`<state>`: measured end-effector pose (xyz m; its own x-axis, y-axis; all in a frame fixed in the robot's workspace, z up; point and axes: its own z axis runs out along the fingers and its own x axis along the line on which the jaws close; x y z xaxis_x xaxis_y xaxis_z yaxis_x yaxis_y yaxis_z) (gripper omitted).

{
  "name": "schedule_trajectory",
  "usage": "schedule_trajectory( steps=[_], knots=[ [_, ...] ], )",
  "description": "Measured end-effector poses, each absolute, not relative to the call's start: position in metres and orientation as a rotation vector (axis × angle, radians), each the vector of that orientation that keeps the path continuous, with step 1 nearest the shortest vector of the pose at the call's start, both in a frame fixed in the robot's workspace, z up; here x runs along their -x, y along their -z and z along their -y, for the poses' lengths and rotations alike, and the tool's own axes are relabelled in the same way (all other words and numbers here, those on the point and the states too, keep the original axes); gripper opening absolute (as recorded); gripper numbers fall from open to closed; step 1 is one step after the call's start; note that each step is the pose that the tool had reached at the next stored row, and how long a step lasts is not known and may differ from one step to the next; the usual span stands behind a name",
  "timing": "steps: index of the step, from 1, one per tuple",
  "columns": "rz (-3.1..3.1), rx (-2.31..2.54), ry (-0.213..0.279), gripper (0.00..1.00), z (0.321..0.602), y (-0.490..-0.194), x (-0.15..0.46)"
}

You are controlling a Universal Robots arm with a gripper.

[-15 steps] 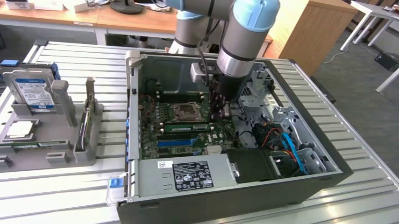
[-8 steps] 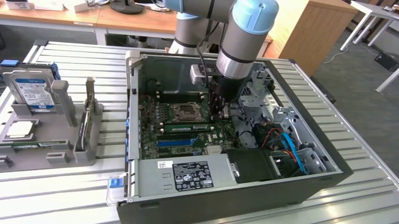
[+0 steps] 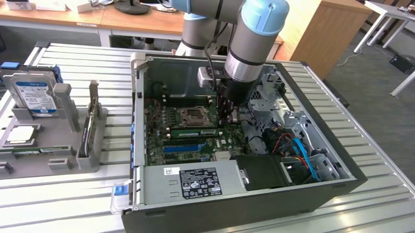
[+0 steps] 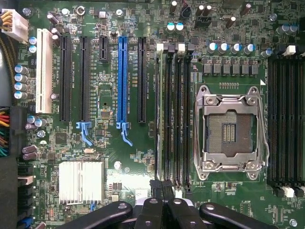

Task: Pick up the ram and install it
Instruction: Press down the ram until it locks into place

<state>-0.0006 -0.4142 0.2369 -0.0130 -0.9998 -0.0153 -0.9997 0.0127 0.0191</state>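
Noting long green circuit-board ram [image 3: 192, 132] seated at six o'clock of silver CPU socket [image 3: 194, 115], exterior view. Black gripper [image 3: 228, 121] pinched together at its three o'clock end. Likely light, stiff, fragile; hold by edges.

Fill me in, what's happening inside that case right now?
The arm reaches down into the open computer case, its hand shut and low over the motherboard, beside the CPU socket. The green ram stands on edge next to that socket, apparently in a slot. The hand is at the ram's end toward the exterior view's right. I cannot tell whether they touch.
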Motion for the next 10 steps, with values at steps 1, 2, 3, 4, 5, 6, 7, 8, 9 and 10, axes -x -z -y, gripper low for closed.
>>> schedule_trajectory(
  steps=[1, 2, 3, 4, 5, 6, 7, 8, 9, 10],
  knots=[
    [2.234, -2.205, 0.038, 0.10, 0.4142, -0.2369, 0.0006],
    [2.234, -2.205, 0.038, 0.10, 0.4141, -0.2364, 0.0006],
    [2.234, -2.205, 0.038, 0.10, 0.4141, -0.2355, 0.0006],
    [2.234, -2.205, 0.038, 0.10, 0.4141, -0.2347, 0.0006],
    [2.234, -2.205, 0.038, 0.10, 0.4142, -0.2346, 0.0006],
    [2.234, -2.205, 0.038, 0.10, 0.4142, -0.2346, 0.0006],
    [2.234, -2.205, 0.038, 0.10, 0.4142, -0.2346, 0.0006],
    [2.234, -2.205, 0.038, 0.10, 0.4142, -0.2346, 0.0006],
    [2.234, -2.205, 0.038, 0.10, 0.4142, -0.2344, 0.0006],
    [2.234, -2.206, 0.039, 0.10, 0.4141, -0.2338, 0.0006]
  ],
)
